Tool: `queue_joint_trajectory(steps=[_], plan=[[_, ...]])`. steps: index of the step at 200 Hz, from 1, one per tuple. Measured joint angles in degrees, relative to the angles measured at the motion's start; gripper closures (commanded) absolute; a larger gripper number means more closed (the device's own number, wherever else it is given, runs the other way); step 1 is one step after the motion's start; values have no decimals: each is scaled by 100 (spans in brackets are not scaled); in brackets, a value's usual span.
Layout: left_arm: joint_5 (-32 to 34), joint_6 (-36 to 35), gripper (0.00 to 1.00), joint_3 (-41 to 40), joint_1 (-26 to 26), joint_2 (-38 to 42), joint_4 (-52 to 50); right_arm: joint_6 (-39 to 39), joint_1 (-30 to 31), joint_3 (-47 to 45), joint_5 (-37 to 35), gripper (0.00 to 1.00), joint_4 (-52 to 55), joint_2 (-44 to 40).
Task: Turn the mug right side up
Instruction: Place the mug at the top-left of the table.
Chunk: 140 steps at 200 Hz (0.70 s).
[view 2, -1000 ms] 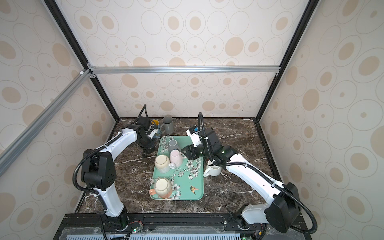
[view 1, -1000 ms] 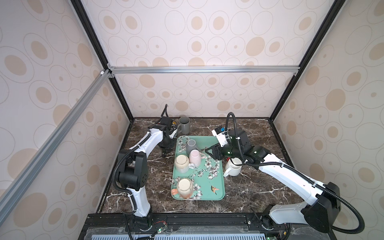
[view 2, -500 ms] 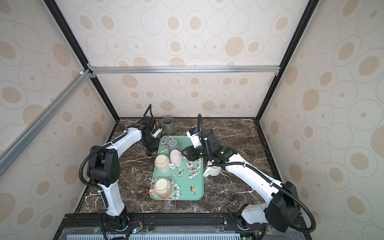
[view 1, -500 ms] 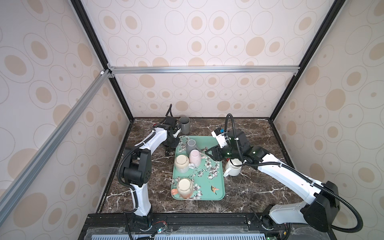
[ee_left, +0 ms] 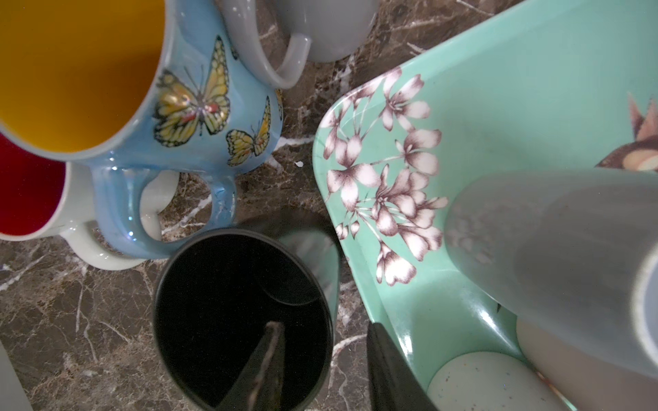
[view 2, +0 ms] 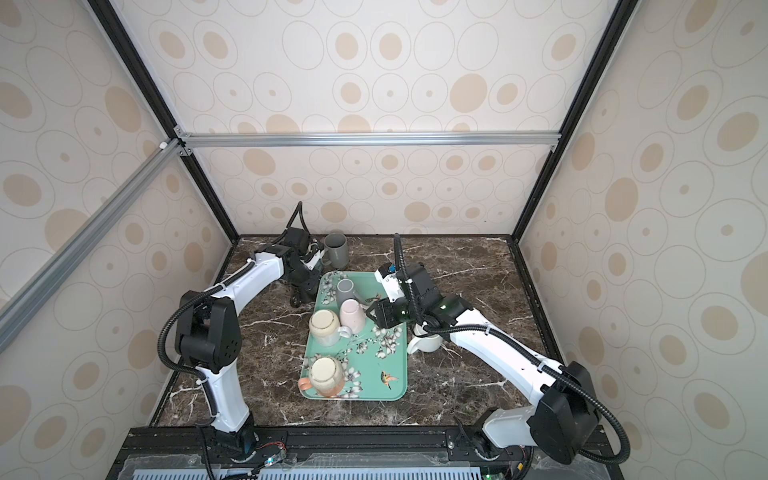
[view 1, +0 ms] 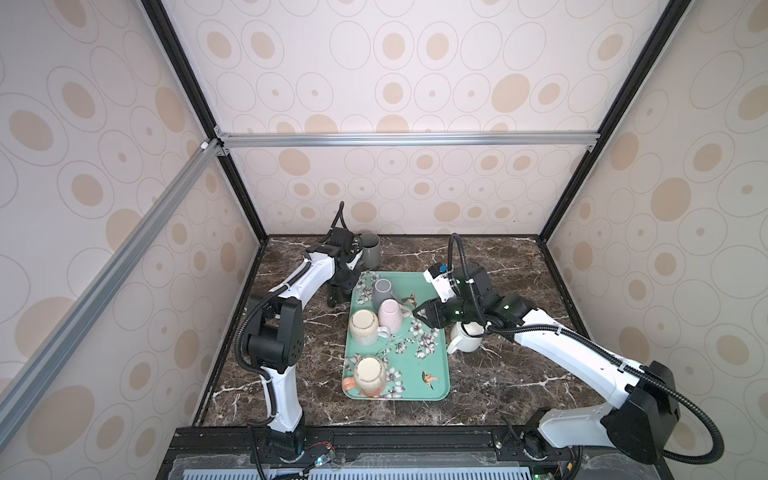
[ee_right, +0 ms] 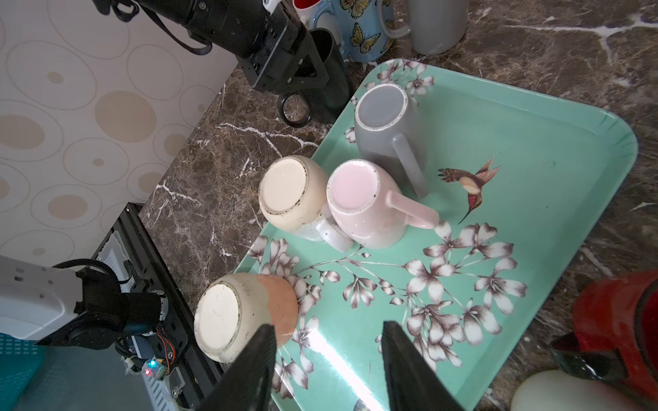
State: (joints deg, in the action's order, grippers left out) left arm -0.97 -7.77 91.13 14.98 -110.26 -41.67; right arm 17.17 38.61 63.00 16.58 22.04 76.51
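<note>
My left gripper (ee_left: pixel 322 325), clamped a second ago, now stands parted astride the rim of the black mug (ee_left: pixel 231 302), upright on the marble (ee_left: pixel 71 320) at eleven o'clock of the tray (ee_left: pixel 534 106), so I judge this flip done, while my right gripper (ee_right: pixel 328 325) hovers parted, empty.

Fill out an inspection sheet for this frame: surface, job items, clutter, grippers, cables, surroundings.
Surface: dark marble tabletop with a green floral tray in the middle.
Job's things: grey mug, pink mug, speckled cream mug and cream-and-orange mug upside down on the tray; black mug upright beside it.
Clutter: butterfly mug, red-lined mug, tall grey mug, white mug, all off the tray.
Grippers: left gripper open, straddling the black mug's wall; right gripper open over the tray, empty.
Cables: black hoses loop over both arms.
Surroundings: patterned walls, aluminium frame.
</note>
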Motion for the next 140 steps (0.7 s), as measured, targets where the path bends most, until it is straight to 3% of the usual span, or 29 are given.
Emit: queue_joint_trajectory(steps=[75,106,140], plan=[[2,2,48,105,2,748,-81,-227,116,205,-177,48,396,170],[-2,52,47,-48,2,1432,-35,-332,586,387,-514,48,660,269],[-37,260,47,-813,2,2426,13,-424,1331,448,-892,49,999,284]])
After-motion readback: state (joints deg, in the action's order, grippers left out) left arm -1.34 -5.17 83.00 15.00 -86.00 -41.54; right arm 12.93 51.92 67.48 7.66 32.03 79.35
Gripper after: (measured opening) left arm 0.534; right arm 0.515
